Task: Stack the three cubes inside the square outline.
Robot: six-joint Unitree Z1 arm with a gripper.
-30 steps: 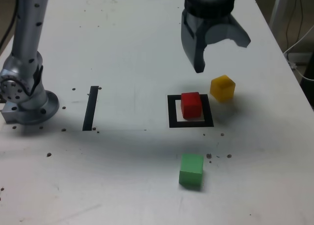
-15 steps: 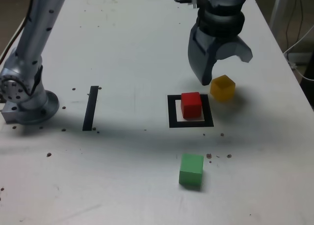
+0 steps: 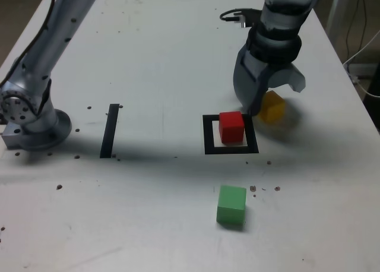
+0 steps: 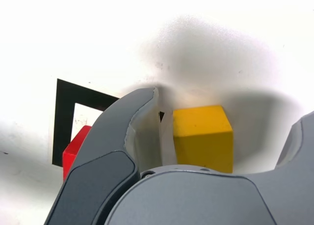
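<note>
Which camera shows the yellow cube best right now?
The wrist view: the yellow cube fills the middle, two faces clear, sitting between the open gripper's fingers. In the exterior view the yellow cube is small and partly hidden behind the gripper.

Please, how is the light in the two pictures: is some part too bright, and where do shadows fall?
Exterior view: even light, the table slightly blown out, a soft shadow beside the yellow cube under the tool. Wrist view: the table is overexposed to near pure white, a broad grey shadow lies around the yellow cube, and the tool's near fingers look sharp.
</note>
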